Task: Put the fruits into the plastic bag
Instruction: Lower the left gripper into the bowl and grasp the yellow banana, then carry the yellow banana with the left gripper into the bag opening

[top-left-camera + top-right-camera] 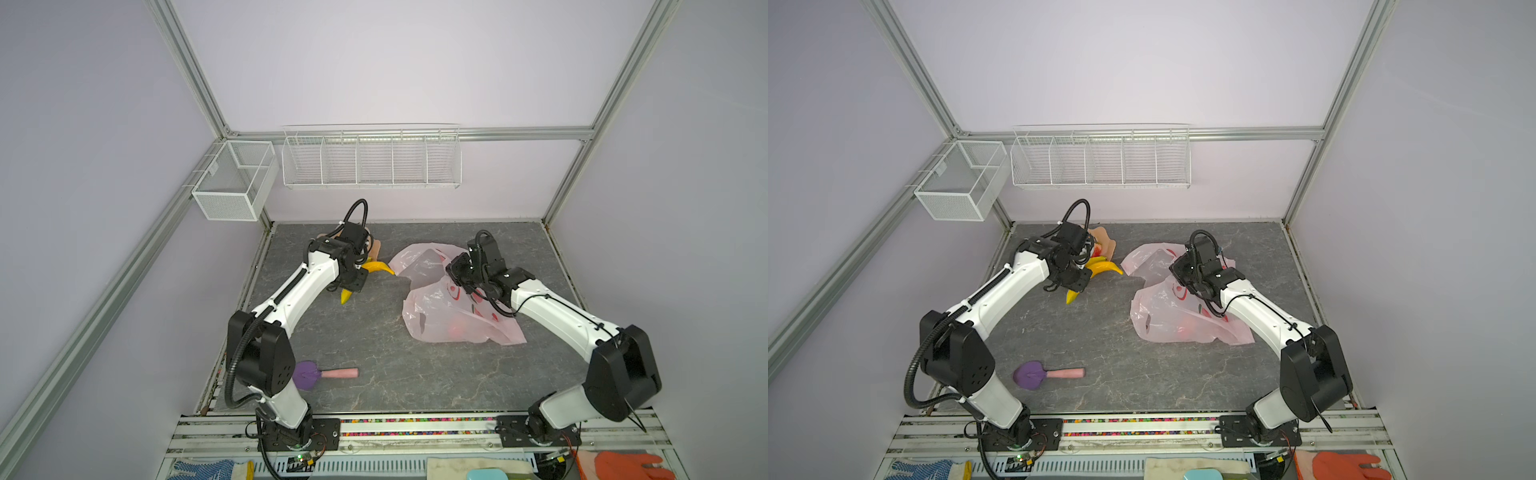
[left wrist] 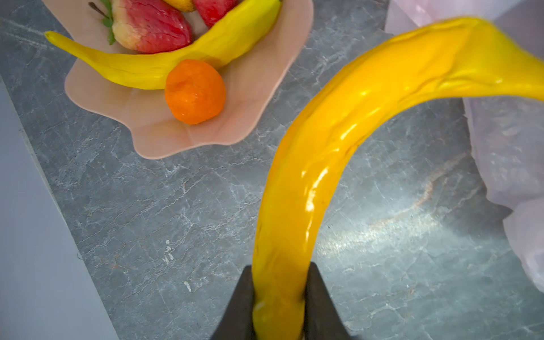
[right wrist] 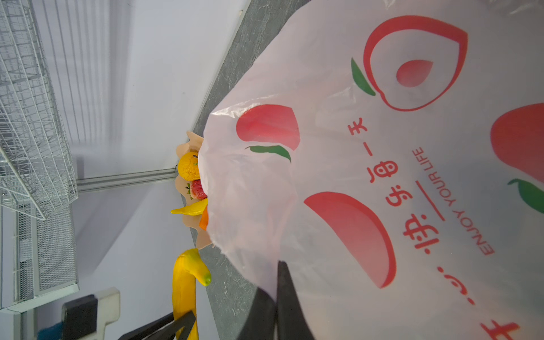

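My left gripper [image 2: 281,269] is shut on one end of a yellow banana [image 2: 338,138], which hangs above the table between the bowl and the plastic bag [image 1: 449,316]. In both top views this gripper [image 1: 353,282] [image 1: 1077,282] sits just left of the bag's mouth. A second banana [image 2: 147,67], an orange [image 2: 194,91] and a strawberry [image 2: 150,26] lie in the peach bowl [image 2: 235,117]. My right gripper [image 3: 275,282] is shut on the pale pink bag's edge [image 3: 235,259] and holds it lifted. A reddish shape [image 1: 457,328] shows through the film.
A purple-headed utensil with a pink handle [image 1: 320,374] lies near the left arm's base. A wire rack [image 1: 370,158] hangs on the back wall and a mesh box [image 1: 235,183] on the left wall. Gloves [image 1: 623,465] lie beyond the front rail.
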Robot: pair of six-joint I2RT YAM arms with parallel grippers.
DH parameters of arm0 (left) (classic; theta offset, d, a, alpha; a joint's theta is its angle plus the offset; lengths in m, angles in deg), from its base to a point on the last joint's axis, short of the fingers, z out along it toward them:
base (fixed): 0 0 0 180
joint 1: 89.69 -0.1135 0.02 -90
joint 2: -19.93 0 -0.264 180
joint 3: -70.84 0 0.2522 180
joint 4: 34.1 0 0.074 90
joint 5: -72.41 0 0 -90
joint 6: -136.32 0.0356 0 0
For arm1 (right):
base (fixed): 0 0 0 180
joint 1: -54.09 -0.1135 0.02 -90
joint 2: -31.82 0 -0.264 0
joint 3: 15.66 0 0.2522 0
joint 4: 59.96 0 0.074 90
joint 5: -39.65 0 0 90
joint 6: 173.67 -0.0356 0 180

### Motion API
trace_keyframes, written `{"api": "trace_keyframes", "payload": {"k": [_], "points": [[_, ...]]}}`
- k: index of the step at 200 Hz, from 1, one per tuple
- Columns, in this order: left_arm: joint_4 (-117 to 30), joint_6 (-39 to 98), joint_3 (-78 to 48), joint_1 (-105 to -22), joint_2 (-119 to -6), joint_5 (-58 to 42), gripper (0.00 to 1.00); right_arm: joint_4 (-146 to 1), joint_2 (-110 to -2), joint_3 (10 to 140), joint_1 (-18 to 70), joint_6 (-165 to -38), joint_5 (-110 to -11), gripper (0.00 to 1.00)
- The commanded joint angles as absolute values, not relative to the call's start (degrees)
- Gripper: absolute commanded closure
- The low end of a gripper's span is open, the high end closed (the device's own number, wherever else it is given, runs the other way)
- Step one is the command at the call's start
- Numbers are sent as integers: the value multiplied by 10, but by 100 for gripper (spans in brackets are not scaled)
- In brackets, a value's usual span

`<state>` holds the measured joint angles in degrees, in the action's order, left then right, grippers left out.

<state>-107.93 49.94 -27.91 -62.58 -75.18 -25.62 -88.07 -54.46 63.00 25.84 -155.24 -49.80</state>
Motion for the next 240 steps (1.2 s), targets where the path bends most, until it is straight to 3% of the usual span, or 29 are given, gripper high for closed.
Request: {"api": "trace_keyframes", "payload": {"k": [1,97,240], "points": [[-1044,526,-262,-622,-743,-248,87,-879,-540,626,260,-1559,-499,94],[-1032,578,-342,-568,-838,-198,87,-880,-533,623,256,-1557,-497,94],[-1035,549,-587,-490,-1068,-79,88,-853,-520,608,253,-1570,-509,94]]}}
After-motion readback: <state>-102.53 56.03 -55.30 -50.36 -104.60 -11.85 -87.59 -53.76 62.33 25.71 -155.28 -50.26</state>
